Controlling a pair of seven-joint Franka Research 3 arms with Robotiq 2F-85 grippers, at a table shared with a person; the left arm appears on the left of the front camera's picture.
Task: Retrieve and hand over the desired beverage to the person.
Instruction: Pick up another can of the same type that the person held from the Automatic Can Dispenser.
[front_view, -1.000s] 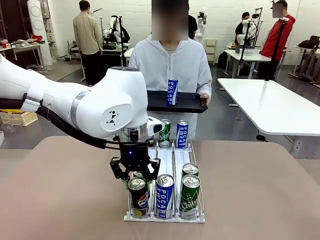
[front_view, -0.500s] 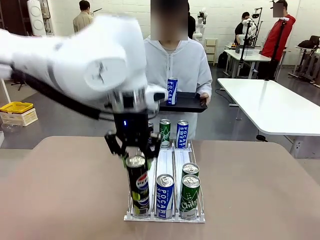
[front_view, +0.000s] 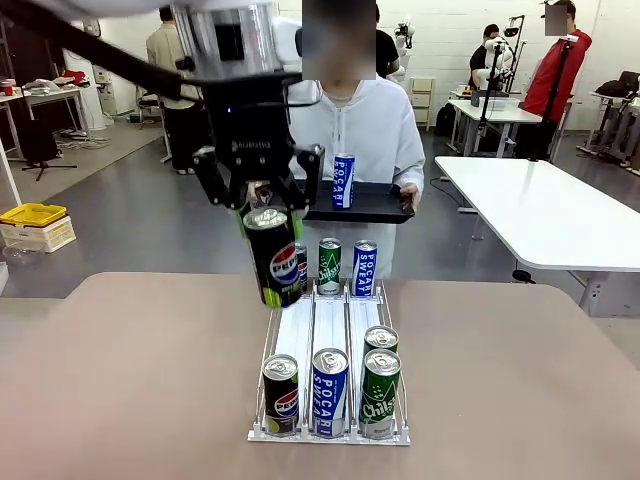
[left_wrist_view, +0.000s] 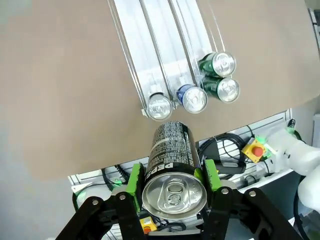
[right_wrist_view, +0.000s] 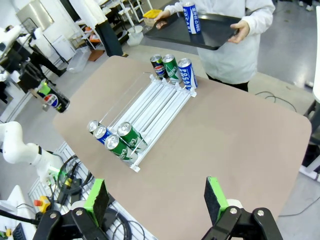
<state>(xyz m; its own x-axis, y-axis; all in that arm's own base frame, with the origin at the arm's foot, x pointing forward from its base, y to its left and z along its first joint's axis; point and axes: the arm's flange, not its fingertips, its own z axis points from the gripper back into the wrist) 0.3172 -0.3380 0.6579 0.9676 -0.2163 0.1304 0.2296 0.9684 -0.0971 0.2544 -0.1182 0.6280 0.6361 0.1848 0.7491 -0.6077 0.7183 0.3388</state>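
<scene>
At the near end of the rack (front_view: 330, 437) stand 3 cans, a Pepsi, a Pocari and a Chilsung, with a 4th just behind, lined up in lanes so the front ones are easy to take. Above the rack's left lane the left gripper (front_view: 262, 205) clamps a Pepsi can (front_view: 274, 256) near its top, lifted clear, probably for handover. The right gripper (right_wrist_view: 156, 201) hangs wide open, idle. Beyond, the person (front_view: 345, 130) holds out a tray (front_view: 375, 208) carrying 1 Pocari can, likely to receive it.
</scene>
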